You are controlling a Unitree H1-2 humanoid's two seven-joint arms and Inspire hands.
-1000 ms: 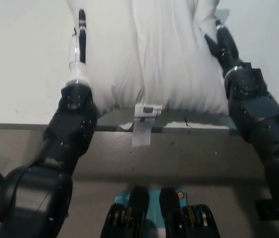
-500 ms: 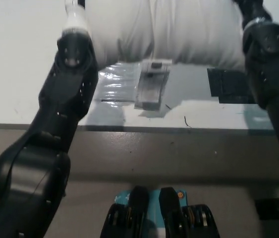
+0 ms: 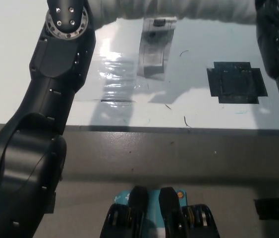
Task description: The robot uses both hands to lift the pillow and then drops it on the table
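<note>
The pillow (image 3: 179, 9) was up at twelve o'clock, only its white underside showing as a band along the top edge, raised clear of the worktop (image 3: 10, 74) with its shadow spread on the surface beneath. A white tag (image 3: 155, 47) hung down from its lower edge near the middle, dangling over the worktop. The left arm (image 3: 55, 74) ran from seven o'clock up to eleven, its wrist joint right against the pillow's left end; the left hand itself was out of frame, so its fingers could not be judged. The right arm (image 3: 278, 49) climbed the edge at three o'clock toward one, and that hand was cut off too, its fingers equally unreadable. A dark square patch (image 3: 236, 82) sat on the worktop at two o'clock, and a glossy strip of clear tape (image 3: 117, 74) shone just left of the tag.
</note>
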